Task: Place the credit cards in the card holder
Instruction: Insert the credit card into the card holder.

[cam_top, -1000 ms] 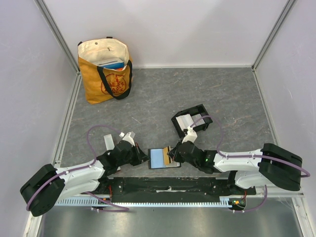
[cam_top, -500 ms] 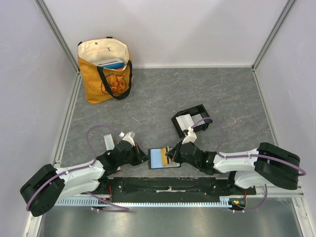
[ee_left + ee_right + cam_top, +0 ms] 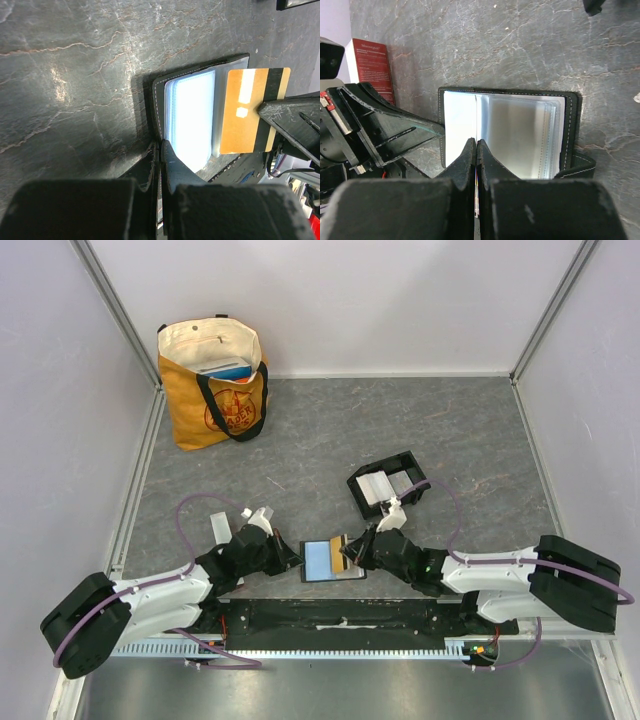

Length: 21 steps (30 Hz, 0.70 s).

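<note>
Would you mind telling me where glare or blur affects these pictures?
Left wrist: glare whitens the open wallet, and the left fingers are blurred. Right wrist: the same glare on the wallet; the right fingers are blurred. Top external: even light, sharp throughout.

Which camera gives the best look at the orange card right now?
Left wrist: the orange card lies face-on, dark stripe visible, its end pinched by the right tool at the open wallet. Top external shows only a small orange patch; right wrist shows just its thin edge between the fingers.
</note>
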Each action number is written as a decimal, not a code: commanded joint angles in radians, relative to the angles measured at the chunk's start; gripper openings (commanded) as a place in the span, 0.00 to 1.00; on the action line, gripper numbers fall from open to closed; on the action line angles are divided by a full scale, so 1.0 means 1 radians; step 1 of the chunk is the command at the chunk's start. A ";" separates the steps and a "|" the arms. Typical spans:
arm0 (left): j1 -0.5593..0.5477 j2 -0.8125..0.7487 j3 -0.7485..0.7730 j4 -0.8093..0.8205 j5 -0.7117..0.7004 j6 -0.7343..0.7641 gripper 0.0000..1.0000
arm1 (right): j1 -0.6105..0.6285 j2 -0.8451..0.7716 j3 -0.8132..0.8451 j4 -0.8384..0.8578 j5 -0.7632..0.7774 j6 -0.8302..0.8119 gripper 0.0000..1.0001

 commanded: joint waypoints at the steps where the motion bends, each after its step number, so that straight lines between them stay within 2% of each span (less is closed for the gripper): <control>1: -0.003 -0.008 -0.003 0.002 -0.037 -0.021 0.02 | -0.005 0.009 -0.017 0.037 0.014 0.007 0.00; 21: -0.003 -0.020 -0.007 -0.001 -0.043 -0.030 0.02 | -0.005 0.146 -0.029 0.195 -0.072 0.034 0.00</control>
